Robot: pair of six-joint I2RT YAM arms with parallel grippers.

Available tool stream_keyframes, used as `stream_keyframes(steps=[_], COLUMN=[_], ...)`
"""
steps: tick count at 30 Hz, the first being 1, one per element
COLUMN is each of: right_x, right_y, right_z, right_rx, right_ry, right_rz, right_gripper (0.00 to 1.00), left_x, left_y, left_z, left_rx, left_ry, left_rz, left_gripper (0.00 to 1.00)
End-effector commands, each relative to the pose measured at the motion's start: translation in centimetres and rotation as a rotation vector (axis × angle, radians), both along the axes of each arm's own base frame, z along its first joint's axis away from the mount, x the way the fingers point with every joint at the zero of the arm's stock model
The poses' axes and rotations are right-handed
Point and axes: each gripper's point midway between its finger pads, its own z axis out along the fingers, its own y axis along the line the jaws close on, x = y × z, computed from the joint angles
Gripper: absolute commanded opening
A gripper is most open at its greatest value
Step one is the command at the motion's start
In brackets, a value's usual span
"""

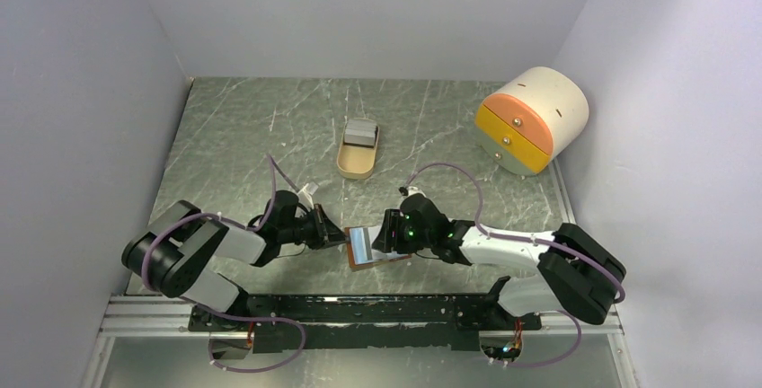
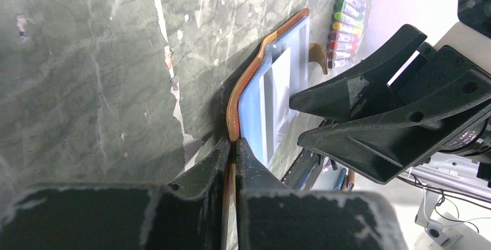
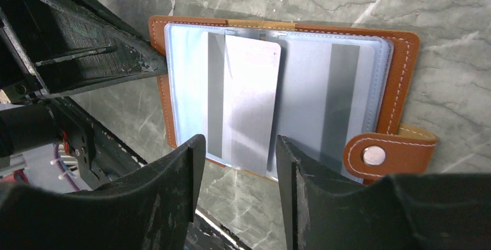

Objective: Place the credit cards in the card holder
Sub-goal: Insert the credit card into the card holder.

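1. The card holder [image 3: 399, 59] lies open and flat on the marble table [image 1: 234, 136], at 6 o'clock of the tabletop, close to the near edge and midway between the two arms.
2. The left gripper [image 2: 233, 146] comes in from 9 o'clock. Its fingers are pinched tight on the brown leather edge of the holder, and that edge curls slightly off the marble.
3. The right gripper [image 3: 238, 143] comes in from 3 o'clock and hangs over the holder with its jaws about half apart, clamped on nothing.
4. A grey-white card [image 3: 252, 99] lies lengthwise over one clear page, beside the middle fold. Its near end sits in the gap between the right fingers. One long edge is just beside one finger, and the other stands apart from its finger. I cannot tell whether the far end is tucked into a sleeve.
5. Dark stripes show through the clear sleeves on both pages.
6. In the right wrist view the snap tab [image 3: 385, 154] sticks out past the holder's edge at 4 o'clock, just beside the right gripper's finger.
7. The two grippers are near each other over the holder, with only a narrow gap between them.
8. A stretch of marble separates the holder from an oval tray [image 1: 346, 165] at 12 o'clock.
9. A round drawer unit [image 1: 539, 114] sits in the far corner at 2 o'clock, against the wall.
10. A pack of coloured pens [image 2: 344, 30] lies on the far side of the holder from the left gripper.
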Motion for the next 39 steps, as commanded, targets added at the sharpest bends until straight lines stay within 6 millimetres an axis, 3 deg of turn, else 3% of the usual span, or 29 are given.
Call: stream_keyframes(steps=[1,13,21,33,39], right_x=[0.6,2.0,1.0,0.1,-0.4], right_y=[-1.1,0.8,3.5,4.7,5.6], right_z=[0.5,-0.1,0.5,1.1,2.1], right_rx=[-0.058,-0.053,0.066,0.155,0.256], right_ry=[-0.032,-0.041,-0.024,-0.006,-0.014], right_rz=[-0.017,-0.011,0.039,0.071,0.096], right_gripper=[0.53,0.53,0.51,0.49,0.56], left_x=[1.0,0.4,0.4,0.0,-0.3], left_y=[-0.8,-1.3,-1.4,-0.8,-0.4], left_z=[1.4,1.7,2.1,2.8,4.2], left_rx=[-0.037,-0.077,-0.088,-0.068,-0.064], left_ry=[-0.069,-0.063,-0.069,-0.076,-0.105], left_rz=[-0.027,-0.06,-0.063,-0.063,-0.055], left_gripper=[0.09,0.09,0.09,0.09,0.09])
